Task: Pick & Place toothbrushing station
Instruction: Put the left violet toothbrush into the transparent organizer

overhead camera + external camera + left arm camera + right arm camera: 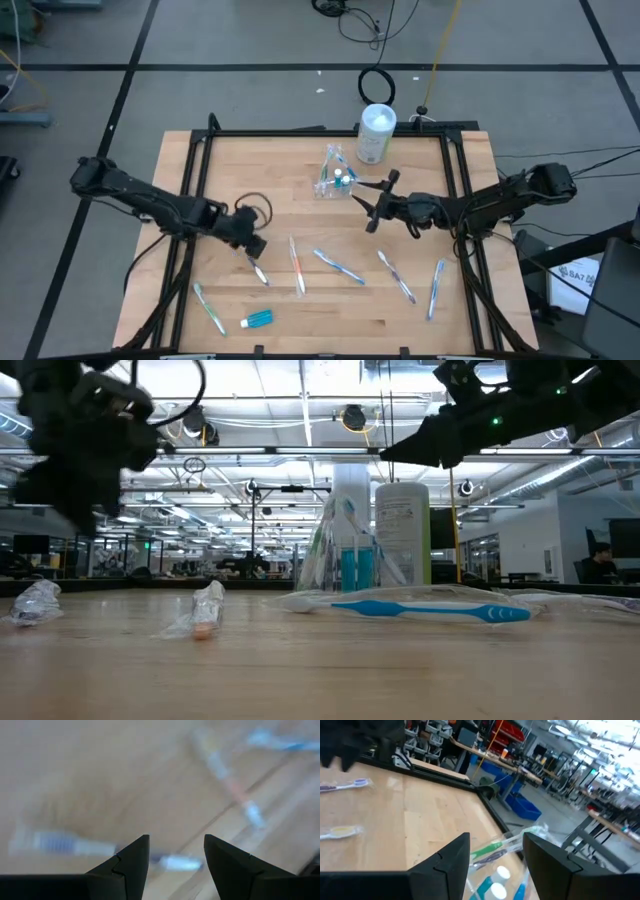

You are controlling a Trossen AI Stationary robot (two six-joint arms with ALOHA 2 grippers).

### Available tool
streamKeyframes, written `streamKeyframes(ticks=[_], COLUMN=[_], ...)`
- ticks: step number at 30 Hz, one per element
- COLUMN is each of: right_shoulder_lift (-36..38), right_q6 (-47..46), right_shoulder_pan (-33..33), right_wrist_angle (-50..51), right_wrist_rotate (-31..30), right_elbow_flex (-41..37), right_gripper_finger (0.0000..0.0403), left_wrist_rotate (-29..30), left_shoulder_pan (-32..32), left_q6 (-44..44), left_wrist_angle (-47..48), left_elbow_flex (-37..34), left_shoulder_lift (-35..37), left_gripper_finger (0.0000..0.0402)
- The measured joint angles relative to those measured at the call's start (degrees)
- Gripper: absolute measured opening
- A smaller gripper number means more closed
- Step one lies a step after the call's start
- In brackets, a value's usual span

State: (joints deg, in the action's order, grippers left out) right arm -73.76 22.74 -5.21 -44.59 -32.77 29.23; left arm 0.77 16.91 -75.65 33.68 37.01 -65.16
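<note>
**A:** Taking the white canister (376, 133) as the mark, what lay furthest left?

**B:** A toothbrush (210, 308) and a blue toothpaste tube (257, 320), well forward and left of the canister. The left gripper (256, 247) hung nearer the canister than those, its jaws spread and empty over another toothbrush (259, 270), whose long axis ran at a slant, away from the canister toward the front edge.

**A:** So which step?

**B:** By my reading, the approach to a pick. The next move called for lowering and closing across that thin handle.

**A:** And further right?

**B:** Four loose brushes lay forward of the canister, three pointing roughly front to back, somewhat slanted, the second from left more side to side. Just in front of the canister stood the clear plastic holder (334, 172), upright, with brushes and tubes already in it.

**A:** The other arm?

**B:** The right gripper (372, 203) hovered just forward and right of the holder, fingers (546, 865) apart, holding nothing, aimed at it.
</note>
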Motion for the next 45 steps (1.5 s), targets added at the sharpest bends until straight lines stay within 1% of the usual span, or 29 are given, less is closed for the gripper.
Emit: streamKeyframes(ticks=[3, 5, 8, 12, 14, 17, 19, 23, 27, 29, 32, 35, 39, 45], right_shoulder_lift=[0.0, 0.0, 0.0, 0.0, 0.0, 0.0, 0.0, 0.0, 0.0, 0.0, 0.0, 0.0, 0.0, 0.0], right_q6=[2.2, 2.5, 2.6, 2.5, 2.5, 2.1, 2.0, 2.0, 2.0, 2.0, 1.8, 1.8, 1.8, 1.8], right_shoulder_pan=[0.0, 0.0, 0.3, 1.4, 2.2, 3.3, 3.9, 4.9, 5.6, 5.7, 5.7, 5.7, 5.7, 5.7], right_wrist_angle=[-2.5, -4.1, -6.3, -8.8, -9.6, -11.6, -12.9, -14.9, -15.2, -15.2, -15.2, -15.2, -15.2, -15.2], right_wrist_rotate=[0.0, 0.0, 0.0, 0.0, 0.0, 0.0, 0.0, 0.0, 0.0, 0.0, 0.0, 0.0, 0.0, 0.0], right_elbow_flex=[0.0, 0.0, 0.0, 0.0, 0.0, 0.0, 0.0, 0.0, 0.0, 0.0, 0.0, 0.0, 0.0, 0.0], right_gripper_finger=[0.0175, 0.0174, 0.0175, 0.0175, 0.0173, 0.0172, 0.0173, 0.0173, 0.0171, 0.0171, 0.0171, 0.0169, 0.0169, 0.0169], left_wrist_rotate=[-0.4, 1.1, 4.6, 11.0, 11.8, 10.3, 9.0, 9.3, 9.4, 9.3, 9.1, 8.9, 10.1, 11.4], left_shoulder_pan=[3.8, 6.6, 10.2, 13.0, 13.4, 13.4, 13.4, 13.4, 13.4, 13.3, 13.3, 13.3, 13.4, 13.3], left_q6=[-10.8, -17.7, -26.2, -35.9, -39.8, -44.6, -46.1, -47.6, -47.7, -47.5, -47.5, -47.5, -47.0, -45.4], left_wrist_angle=[3.0, 3.9, 4.9, 6.6, 7.3, 8.1, 8.3, 7.6, 8.2, 8.9, 10.6, 11.2, 11.5, 11.7], left_elbow_flex=[0.0, 0.0, 0.0, 0.0, 0.0, 0.0, 0.0, 0.4, 0.3, 0.3, 0.3, 0.2, 0.2, 0.1], left_shoulder_lift=[-2.2, -3.4, -5.4, -8.2, -10.0, -13.0, -15.1, -17.7, -18.0, -18.1, -18.1, -18.1, -18.2, -18.2], left_gripper_finger=[0.0195, 0.0195, 0.0195, 0.0195, 0.0195, 0.0195, 0.0195, 0.0195, 0.0194, 0.0186, 0.0158, 0.0119, 0.0071, 0.0020])
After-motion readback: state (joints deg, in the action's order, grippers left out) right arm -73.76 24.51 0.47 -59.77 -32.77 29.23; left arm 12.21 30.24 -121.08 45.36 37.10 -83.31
